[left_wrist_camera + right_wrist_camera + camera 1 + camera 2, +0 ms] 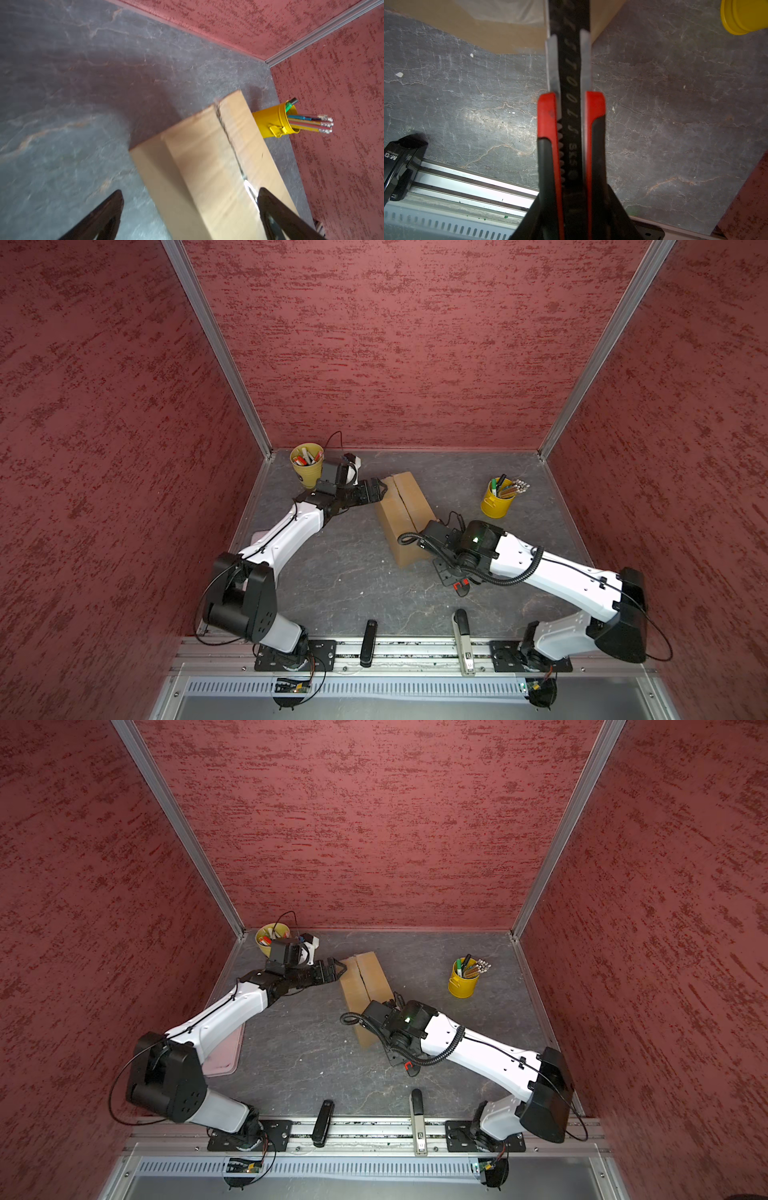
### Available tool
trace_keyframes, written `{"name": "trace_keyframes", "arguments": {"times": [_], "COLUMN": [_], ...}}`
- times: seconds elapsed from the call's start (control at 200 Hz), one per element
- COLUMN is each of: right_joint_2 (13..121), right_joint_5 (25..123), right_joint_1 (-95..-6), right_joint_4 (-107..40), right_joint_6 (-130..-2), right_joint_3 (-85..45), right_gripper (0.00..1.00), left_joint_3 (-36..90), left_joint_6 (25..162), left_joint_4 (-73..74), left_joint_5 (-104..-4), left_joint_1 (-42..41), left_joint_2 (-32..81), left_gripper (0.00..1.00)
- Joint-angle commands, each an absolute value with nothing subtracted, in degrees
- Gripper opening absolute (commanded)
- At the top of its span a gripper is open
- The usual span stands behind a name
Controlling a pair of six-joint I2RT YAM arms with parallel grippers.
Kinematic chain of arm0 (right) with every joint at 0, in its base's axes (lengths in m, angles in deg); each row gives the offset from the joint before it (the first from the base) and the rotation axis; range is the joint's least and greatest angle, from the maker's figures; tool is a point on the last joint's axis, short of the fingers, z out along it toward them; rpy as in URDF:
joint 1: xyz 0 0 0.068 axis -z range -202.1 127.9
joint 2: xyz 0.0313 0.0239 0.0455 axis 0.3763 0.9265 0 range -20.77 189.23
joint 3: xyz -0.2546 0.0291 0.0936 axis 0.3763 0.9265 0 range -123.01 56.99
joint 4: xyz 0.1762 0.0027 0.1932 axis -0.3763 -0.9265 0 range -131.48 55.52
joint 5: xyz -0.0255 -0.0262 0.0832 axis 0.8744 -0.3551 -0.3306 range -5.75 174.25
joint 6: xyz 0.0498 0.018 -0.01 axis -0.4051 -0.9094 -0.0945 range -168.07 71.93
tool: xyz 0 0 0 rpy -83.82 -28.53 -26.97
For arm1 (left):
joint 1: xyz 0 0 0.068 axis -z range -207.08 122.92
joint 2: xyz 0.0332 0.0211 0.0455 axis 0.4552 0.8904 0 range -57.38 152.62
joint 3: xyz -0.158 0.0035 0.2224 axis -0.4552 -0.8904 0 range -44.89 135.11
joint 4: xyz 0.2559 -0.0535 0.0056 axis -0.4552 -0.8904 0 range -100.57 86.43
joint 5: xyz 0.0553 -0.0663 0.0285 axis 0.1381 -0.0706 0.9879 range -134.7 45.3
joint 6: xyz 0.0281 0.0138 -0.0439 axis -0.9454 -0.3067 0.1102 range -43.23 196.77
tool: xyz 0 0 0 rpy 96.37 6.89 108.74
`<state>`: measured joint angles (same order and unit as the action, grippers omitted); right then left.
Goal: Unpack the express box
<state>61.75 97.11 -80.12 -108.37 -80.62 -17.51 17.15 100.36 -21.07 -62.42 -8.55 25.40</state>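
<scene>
Locate the oblong brown corrugated cardboard carton (405, 510) near the middle of the grey marbled tabletop (340, 572), set diagonally, top flaps lying flat, with a dark ragged line along the centre seam. Confirm the carton (207, 166) likewise in the left wrist view, with a glossy strip of clear tape (250, 191) on the seam.

Observe the left gripper (376, 488) at the far left corner of the carton, jaws spread wide, holding nothing. In the left wrist view, note one finger (108, 209) above bare tabletop and the opposite finger above the carton top, just beside the seam. Contact with the cardboard: impossible to tell.

Observe the right gripper (571, 209) at the near end of the carton, jaws clamped on a red-and-black utility knife (570, 108). Note the knife nose reaching over the carton (500, 31) in the right wrist view; contact there: impossible to tell.

Find a yellow metal cup of markers (306, 467) in the rear left corner, behind the left gripper, and a yellow metal cup of pencils (497, 501) right of the carton, well apart from it. Find a black stapler (368, 642) and a pale grey desk tool (463, 639) at the front edge, across the aluminium rail (415, 651).
</scene>
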Motion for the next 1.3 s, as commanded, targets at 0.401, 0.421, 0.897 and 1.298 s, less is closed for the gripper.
{"name": "trace_keyframes", "arguments": {"times": [0.401,0.421,0.897,1.298], "right_joint_2": [63.81,63.92,66.4,68.77], "right_joint_5": [98.49,98.49,98.36,98.34], "right_joint_1": [-79.78,-79.78,-79.83,-79.85], "right_joint_4": [-109.07,-109.11,-109.98,-111.12], "right_joint_6": [-80.46,-80.41,-79.58,-78.29], "right_joint_3": [-21.07,-21.23,-23.78,-26.23], "right_gripper": [0.0,0.0,0.0,0.0], "left_joint_3": [2.41,1.98,2.21,3.38], "left_joint_6": [107.53,107.88,109.9,110.46], "left_joint_4": [-29.9,-29.86,-24.97,-23.17], "left_joint_5": [-52.49,-52.52,-52.65,-52.16], "left_joint_1": [2.32,2.63,9.07,11.76], "left_joint_2": [6.02,5.91,11.99,14.75], "left_gripper": [0.71,0.7,0.65,0.65]}}
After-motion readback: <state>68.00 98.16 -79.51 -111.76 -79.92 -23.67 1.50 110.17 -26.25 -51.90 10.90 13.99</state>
